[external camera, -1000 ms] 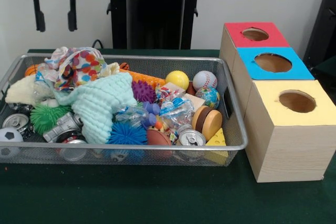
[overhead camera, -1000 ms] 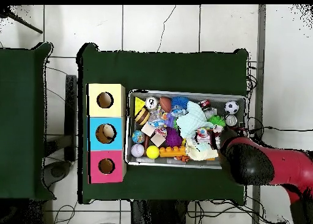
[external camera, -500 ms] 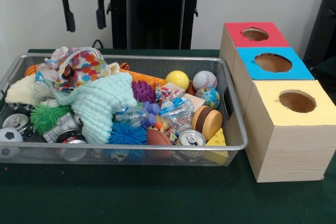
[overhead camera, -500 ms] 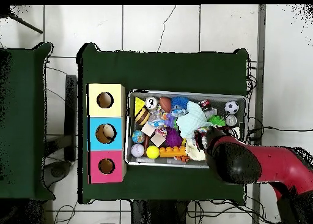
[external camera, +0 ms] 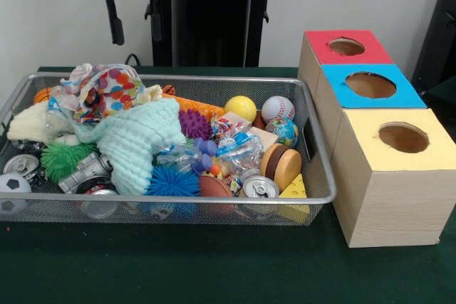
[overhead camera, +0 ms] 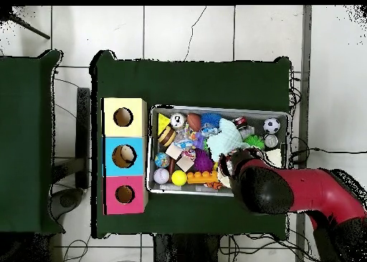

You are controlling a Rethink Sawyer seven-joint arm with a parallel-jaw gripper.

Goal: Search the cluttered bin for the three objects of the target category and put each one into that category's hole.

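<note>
Pincer (external camera: pixel 135 25) wide, empty, upper left of frame, high over wire bin (external camera: pixel 313 149). Best: pick exposed target, descend straight, avoid mint cloth (external camera: pixel 135 140).

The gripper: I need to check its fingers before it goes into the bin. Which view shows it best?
The front view. There the gripper hangs high above the wire bin, its two black fingers apart and empty against the wall. The overhead view shows only the red arm's bulk over the bin, hiding the fingers.
</note>
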